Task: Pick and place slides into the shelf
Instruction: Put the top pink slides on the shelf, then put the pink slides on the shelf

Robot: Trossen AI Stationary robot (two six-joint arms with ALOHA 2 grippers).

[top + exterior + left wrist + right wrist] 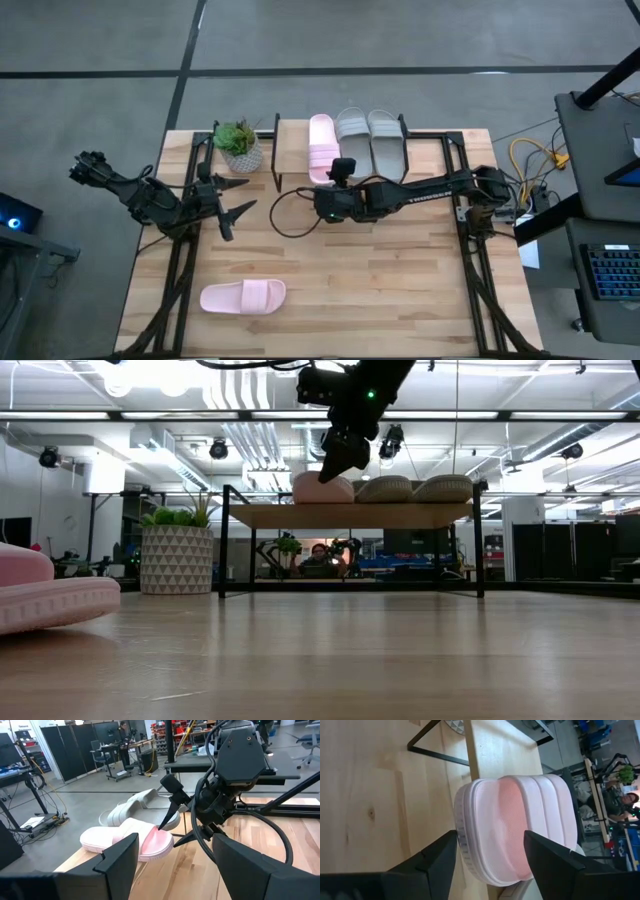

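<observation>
The large butcher-block wooden tabletop (380,290) carries the low shelf with a light plank top and thin black legs (290,150) at its far edge. The dark right arm stretches across the table, its right gripper (343,172) hanging just above the near end of a pale pink soft slide (322,140) lying on the shelf, fingers spread apart and holding nothing. Beside that slide, farther along the shelf, sit two grey-beige slides (370,135). The left gripper (238,197) waits well to the side, fingers apart and empty. A second pale pink slide (243,296) lies on the tabletop, well apart from both. A small green plant in a white patterned pot (239,145) stands beside the shelf.
</observation>
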